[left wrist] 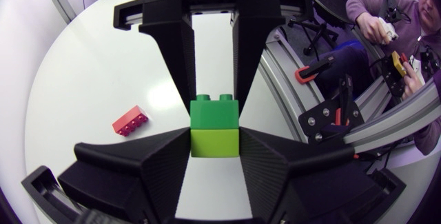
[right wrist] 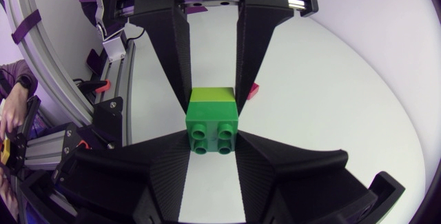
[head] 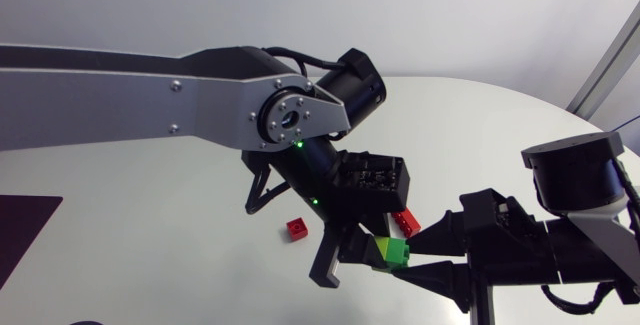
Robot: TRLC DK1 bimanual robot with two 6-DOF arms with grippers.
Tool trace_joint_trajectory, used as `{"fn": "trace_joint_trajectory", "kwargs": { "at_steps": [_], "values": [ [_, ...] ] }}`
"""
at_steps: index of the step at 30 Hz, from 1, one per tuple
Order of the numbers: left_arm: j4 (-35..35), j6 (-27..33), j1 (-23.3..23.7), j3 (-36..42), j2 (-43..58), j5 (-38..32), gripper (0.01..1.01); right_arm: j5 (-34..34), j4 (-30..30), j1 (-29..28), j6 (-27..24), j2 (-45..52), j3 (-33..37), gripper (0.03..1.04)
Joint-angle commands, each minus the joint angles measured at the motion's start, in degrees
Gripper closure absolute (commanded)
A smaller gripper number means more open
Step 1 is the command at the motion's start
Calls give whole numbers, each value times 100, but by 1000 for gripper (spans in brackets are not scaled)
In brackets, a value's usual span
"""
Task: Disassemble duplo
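A two-brick duplo stack hangs above the table between my two grippers, a lime brick [head: 380,250] joined to a dark green brick [head: 399,254]. My left gripper [head: 350,255] comes down from the left. In the left wrist view its fingers press both sides of the lime brick [left wrist: 214,143]. My right gripper [head: 412,257] comes in from the right and is shut on the dark green brick [right wrist: 212,127], whose studs face the right wrist camera. The lime brick [right wrist: 213,96] shows beyond it, between the left gripper's fingers [right wrist: 172,52].
A small red brick [head: 296,228] lies on the white table [head: 150,215] left of the grippers. A longer red brick [head: 406,221] lies just behind the stack. A dark mat [head: 20,230] covers the table's left edge.
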Motion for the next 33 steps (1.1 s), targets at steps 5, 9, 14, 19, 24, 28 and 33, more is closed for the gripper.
{"fn": "trace_joint_trajectory", "kwargs": {
  "at_steps": [5, 9, 14, 19, 24, 28, 33],
  "values": [
    [60, 61, 101, -172, -315, 72, 156, -34, -95, 75, 131, 11, 120, 864],
    [69, 157, 198, -330, -297, 81, 157, -34, -174, 84, 184, -121, 173, 862],
    [69, 228, 225, -391, -192, 90, 159, -25, -244, 84, 228, -235, 252, 862],
    [69, 236, 225, -277, -86, 177, 162, -16, -235, 163, 281, -270, 182, 862],
    [69, 228, 189, -172, -7, 177, 277, -25, -244, 189, 289, -279, 199, 862],
    [69, 210, 189, -119, 37, 195, 508, -16, -262, 259, 324, -314, 217, 862],
    [78, 184, 145, -75, 116, 230, 670, 28, -262, 400, 377, -341, 199, 862]
  ]
}}
